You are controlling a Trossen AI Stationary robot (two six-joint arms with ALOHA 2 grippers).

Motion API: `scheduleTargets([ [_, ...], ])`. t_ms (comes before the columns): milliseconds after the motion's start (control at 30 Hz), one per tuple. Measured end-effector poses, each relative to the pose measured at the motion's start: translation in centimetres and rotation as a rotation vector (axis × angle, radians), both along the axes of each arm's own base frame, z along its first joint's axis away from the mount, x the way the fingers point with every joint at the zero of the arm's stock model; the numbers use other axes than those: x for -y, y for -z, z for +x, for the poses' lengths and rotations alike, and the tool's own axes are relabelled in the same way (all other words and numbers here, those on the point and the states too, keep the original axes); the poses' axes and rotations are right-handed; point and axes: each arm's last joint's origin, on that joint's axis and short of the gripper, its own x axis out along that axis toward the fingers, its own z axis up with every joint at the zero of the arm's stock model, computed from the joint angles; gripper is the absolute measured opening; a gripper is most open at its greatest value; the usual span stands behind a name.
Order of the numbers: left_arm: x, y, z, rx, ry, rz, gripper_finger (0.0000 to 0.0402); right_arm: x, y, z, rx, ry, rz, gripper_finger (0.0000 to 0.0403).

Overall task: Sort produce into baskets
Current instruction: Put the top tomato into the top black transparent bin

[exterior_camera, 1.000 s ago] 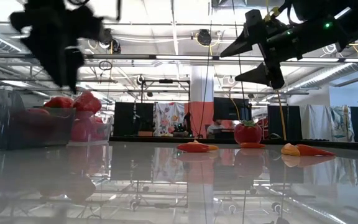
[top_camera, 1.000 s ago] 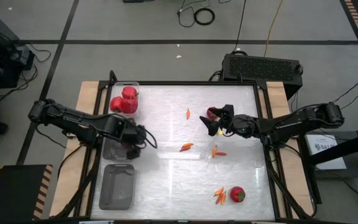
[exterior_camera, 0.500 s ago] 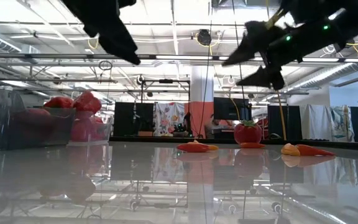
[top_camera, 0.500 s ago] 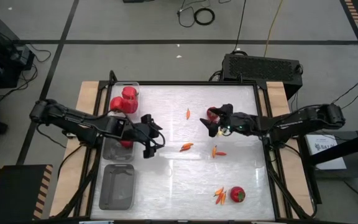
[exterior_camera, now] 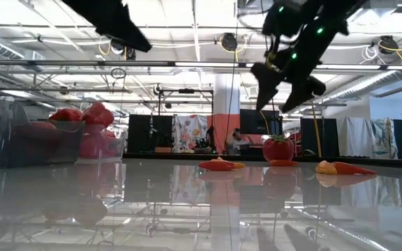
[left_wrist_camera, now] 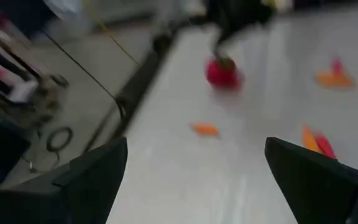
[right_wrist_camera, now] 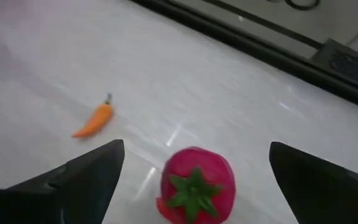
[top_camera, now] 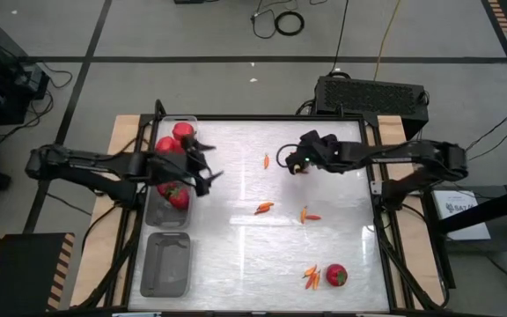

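A red tomato with a green stem (right_wrist_camera: 194,185) sits on the white table, also showing in the left wrist view (left_wrist_camera: 222,73). My right gripper (right_wrist_camera: 196,148) hovers over it, open wide, one finger on either side and clear of it; in the high view it (top_camera: 299,162) is at the table's far middle. My left gripper (top_camera: 206,169) is open and empty above the table, beside the clear bins at the left. The far bin (top_camera: 183,121) holds red peppers (top_camera: 172,143). The middle bin (top_camera: 155,213) holds a red tomato (top_camera: 175,195). The near bin (top_camera: 167,264) shows no produce.
Small orange chilies lie loose on the table: one at the far middle (top_camera: 267,160), two at the centre (top_camera: 264,208), a pair (top_camera: 308,214), and several (top_camera: 311,277) beside another tomato (top_camera: 335,275) near the front right. A black box (top_camera: 372,92) stands behind the table.
My left gripper has gone from over the middle bin toward the table's right, then risen and gone toward the far edge, staying open. My right gripper has shifted toward the far left and tipped from nearly level to pointing down over the tomato, staying open.
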Motion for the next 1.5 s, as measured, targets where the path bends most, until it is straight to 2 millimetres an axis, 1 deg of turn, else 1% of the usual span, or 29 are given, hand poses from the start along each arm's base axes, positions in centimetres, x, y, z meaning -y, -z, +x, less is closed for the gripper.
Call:
scheduleTargets([
  [133,-1.5,1.0,-1.7,0.256,-0.069,0.020,0.0384,0.4,1.2,1.4,-0.055,0.015,0.019,0.0393],
  [233,-2.2,2.1,-2.3,0.376,-0.111,0.027,0.0384,0.6,1.9,2.1,-0.056,0.044,0.037,0.0393],
  [300,-2.5,2.7,-2.5,0.411,-0.127,0.031,0.0384,0.8,2.6,2.2,-0.072,0.064,0.048,0.0393],
  [467,-2.8,2.9,-2.4,0.406,-0.131,0.070,0.0384,1.4,3.7,2.2,-0.099,0.111,0.098,0.0393],
  [667,-2.6,2.8,-2.3,0.406,-0.083,0.065,0.0384,1.5,5.2,2.5,-0.130,0.142,0.121,0.0393],
  [867,-2.6,2.9,-2.3,0.399,-0.076,0.067,0.0384,1.6,6.9,2.8,-0.168,0.162,0.160,0.0393],
  [1100,-2.6,2.9,-2.3,0.395,-0.075,0.070,0.0384,1.6,7.6,2.9,-0.189,0.155,0.191,0.0389],
  [1233,-2.6,2.9,-2.3,0.396,-0.076,0.069,0.0384,1.6,7.6,2.9,-0.194,0.148,0.187,0.0366],
  [1500,-2.6,2.9,-2.3,0.396,-0.076,0.069,0.0384,1.6,7.5,3.0,-0.199,0.119,0.203,0.0296],
])
